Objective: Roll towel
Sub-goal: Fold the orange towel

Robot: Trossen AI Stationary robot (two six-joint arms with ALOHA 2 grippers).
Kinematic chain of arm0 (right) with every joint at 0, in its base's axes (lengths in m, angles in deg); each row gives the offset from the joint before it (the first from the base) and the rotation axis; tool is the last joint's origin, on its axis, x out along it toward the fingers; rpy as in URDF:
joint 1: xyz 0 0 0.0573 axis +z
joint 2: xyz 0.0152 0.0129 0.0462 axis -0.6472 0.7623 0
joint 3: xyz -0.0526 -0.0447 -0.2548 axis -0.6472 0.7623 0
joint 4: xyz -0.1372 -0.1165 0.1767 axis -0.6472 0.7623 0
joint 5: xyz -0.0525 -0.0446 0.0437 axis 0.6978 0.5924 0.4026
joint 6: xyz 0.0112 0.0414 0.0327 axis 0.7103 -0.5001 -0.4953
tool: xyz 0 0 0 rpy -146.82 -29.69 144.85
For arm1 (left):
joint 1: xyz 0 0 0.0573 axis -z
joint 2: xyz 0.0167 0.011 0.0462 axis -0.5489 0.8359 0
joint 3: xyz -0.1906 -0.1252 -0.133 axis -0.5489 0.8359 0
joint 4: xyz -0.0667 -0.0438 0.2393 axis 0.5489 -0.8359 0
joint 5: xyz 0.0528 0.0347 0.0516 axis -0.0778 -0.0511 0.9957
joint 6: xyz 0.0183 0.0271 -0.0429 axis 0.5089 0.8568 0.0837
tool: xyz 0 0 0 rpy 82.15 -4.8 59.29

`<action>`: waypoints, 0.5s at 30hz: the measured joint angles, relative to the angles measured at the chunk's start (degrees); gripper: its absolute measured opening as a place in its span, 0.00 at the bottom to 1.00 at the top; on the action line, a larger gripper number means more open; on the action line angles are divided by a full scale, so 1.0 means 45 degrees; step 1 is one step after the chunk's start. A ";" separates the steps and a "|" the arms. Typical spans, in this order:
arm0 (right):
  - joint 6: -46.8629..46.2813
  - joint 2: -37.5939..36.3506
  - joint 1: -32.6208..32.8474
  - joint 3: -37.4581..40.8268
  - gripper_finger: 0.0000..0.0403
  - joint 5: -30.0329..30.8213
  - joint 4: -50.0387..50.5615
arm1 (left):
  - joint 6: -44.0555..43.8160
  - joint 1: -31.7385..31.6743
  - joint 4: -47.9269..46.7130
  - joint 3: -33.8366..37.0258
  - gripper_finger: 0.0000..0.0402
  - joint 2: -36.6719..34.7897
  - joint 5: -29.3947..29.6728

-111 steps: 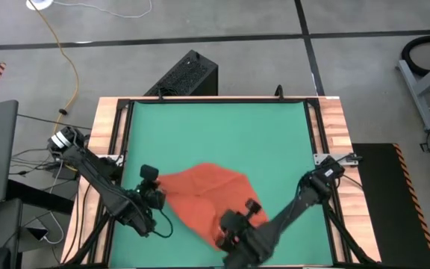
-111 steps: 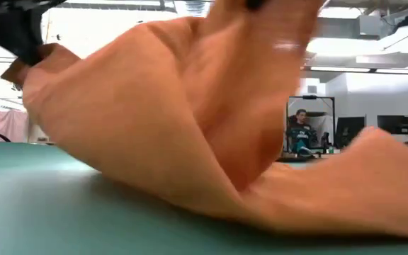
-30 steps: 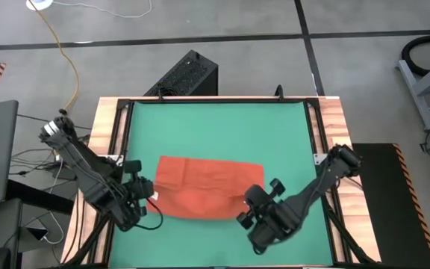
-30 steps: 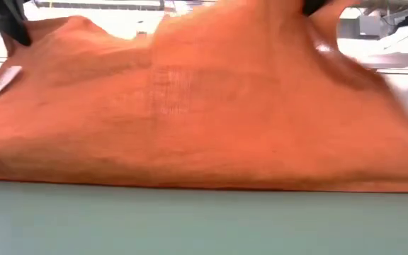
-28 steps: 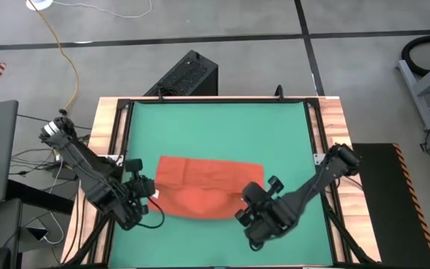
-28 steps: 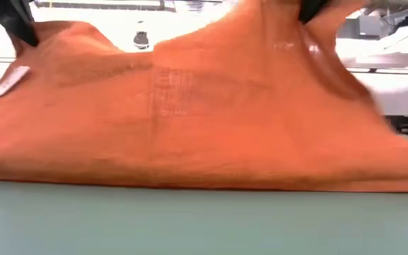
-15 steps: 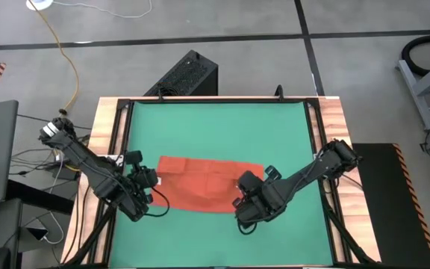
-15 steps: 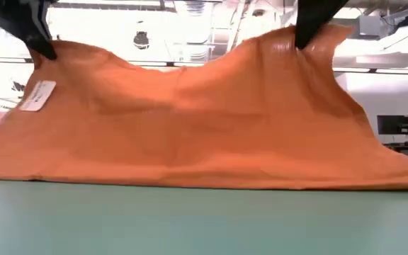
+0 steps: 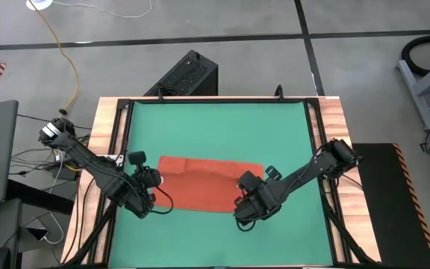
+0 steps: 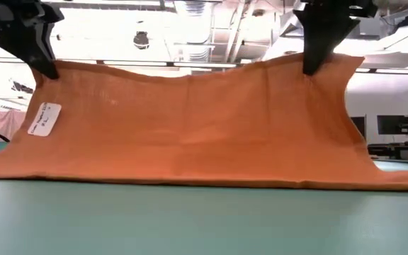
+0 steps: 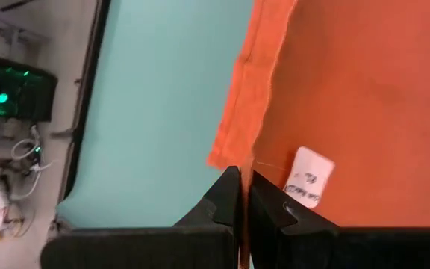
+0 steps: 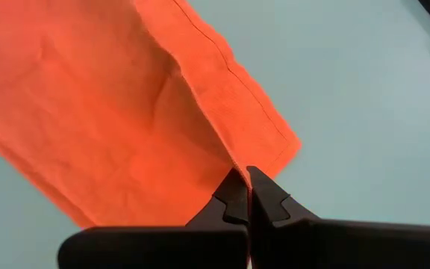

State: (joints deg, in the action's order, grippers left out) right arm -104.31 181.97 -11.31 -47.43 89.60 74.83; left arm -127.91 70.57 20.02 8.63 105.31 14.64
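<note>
the left gripper (image 9: 146, 187) and the right gripper (image 9: 246, 196) each pinch shut on a near corner of the towel (image 9: 200, 183), whose far part lies on the green mat (image 9: 215, 127), so both should carry the lifted edge level and equally forward, to begin an even roll.

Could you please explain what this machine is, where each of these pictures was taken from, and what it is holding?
This is a robot with two dark arms working over a table covered by a green mat. One picture looks straight down from overhead, one looks level across the tabletop, and two come from cameras on the arms' wrists. The only thing on the mat is an orange-red towel with a small white tag. The left gripper and the right gripper are each shut on one end of the towel's near edge. In the level view that edge hangs lifted between them while the rest trails on the mat.
</note>
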 joint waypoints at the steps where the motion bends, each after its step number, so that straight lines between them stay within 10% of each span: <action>1: 0.0006 0.0000 0.0000 0.0000 0.02 -0.0005 0.0002 | 0.0109 0.0000 0.0099 0.0000 0.00 0.0000 0.0032; 15: 0.0000 0.0000 -0.0191 -0.0002 0.02 -0.0262 -0.0042 | 0.0649 -0.0772 0.1767 0.0847 0.00 0.0000 0.0634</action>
State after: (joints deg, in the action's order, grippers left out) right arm -104.31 181.97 -12.17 -47.44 88.42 74.64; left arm -125.00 67.09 27.97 12.44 105.31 17.49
